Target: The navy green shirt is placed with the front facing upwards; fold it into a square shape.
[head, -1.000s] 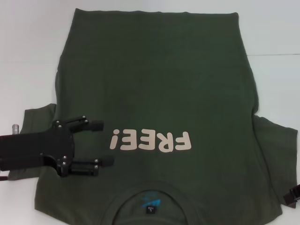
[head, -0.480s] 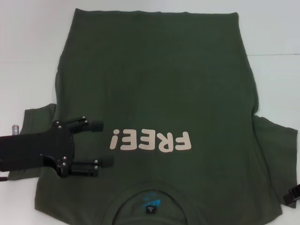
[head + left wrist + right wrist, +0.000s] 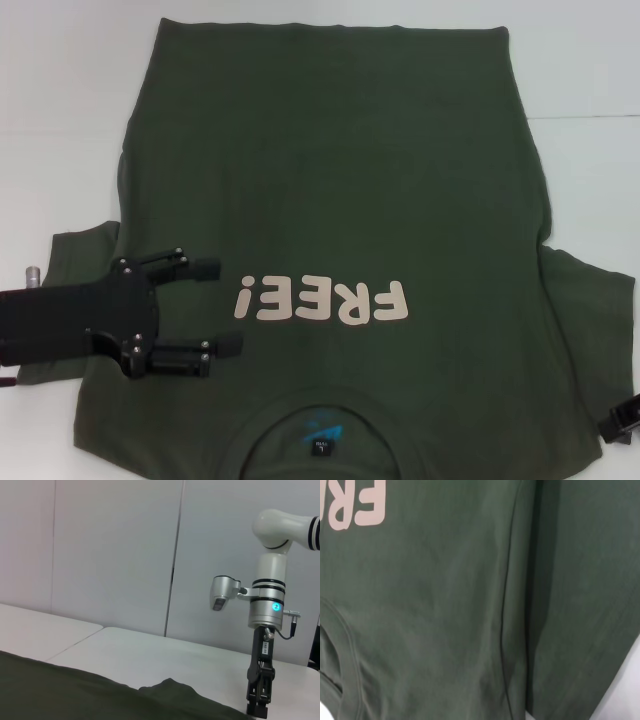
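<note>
The shirt (image 3: 340, 230) lies flat, front up, at desk (image 3: 60, 120) centre. Left end effector (image 3: 225, 306), fingers apart, sits at 8 o'clock over it. Risk: closing too shallow grips one fabric layer only.

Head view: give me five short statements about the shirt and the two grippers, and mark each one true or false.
1. The navy green shirt lies with its FREE! lettering facing up. True.
2. The left gripper has its jaws shut. False: they stand open, apart.
3. The left gripper is over the shirt beside the lettering. True.
4. The right gripper is over the neck label. False: it sits at the shirt's right sleeve edge.
5. The shirt is folded into a square. False: both sleeves are spread out.
</note>
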You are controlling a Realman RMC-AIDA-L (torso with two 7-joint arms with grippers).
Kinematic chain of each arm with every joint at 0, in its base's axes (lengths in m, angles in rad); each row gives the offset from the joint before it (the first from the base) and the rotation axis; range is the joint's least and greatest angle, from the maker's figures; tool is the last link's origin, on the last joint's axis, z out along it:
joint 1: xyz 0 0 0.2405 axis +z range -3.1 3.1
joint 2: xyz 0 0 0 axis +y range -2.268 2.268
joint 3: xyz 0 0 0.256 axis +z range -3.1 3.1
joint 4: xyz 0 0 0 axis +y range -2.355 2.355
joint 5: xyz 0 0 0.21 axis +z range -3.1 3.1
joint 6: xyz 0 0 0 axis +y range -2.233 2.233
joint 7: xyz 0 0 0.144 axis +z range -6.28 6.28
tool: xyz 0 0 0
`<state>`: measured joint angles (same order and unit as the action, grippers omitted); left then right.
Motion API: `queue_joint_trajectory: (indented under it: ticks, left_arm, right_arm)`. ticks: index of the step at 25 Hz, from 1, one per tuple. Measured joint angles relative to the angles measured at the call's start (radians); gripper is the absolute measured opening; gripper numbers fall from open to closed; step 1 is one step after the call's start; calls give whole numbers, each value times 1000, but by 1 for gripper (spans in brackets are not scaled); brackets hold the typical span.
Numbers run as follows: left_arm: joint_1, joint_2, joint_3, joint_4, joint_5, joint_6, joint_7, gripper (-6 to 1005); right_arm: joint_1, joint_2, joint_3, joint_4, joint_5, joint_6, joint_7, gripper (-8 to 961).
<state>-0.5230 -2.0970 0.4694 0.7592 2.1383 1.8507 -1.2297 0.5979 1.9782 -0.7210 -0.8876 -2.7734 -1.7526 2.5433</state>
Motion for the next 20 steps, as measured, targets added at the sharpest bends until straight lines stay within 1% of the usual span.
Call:
queue_joint_trajectory:
  ticks: [9,20]
  left_arm:
    - [0,0,0,-3,1,-7,1,932]
    - [-2,0,0,-8,3,-13,2,933]
  right_arm:
    - [9,-3,-1,19,0,16,0,737]
    - [21,0,-1,28,0,33,0,737]
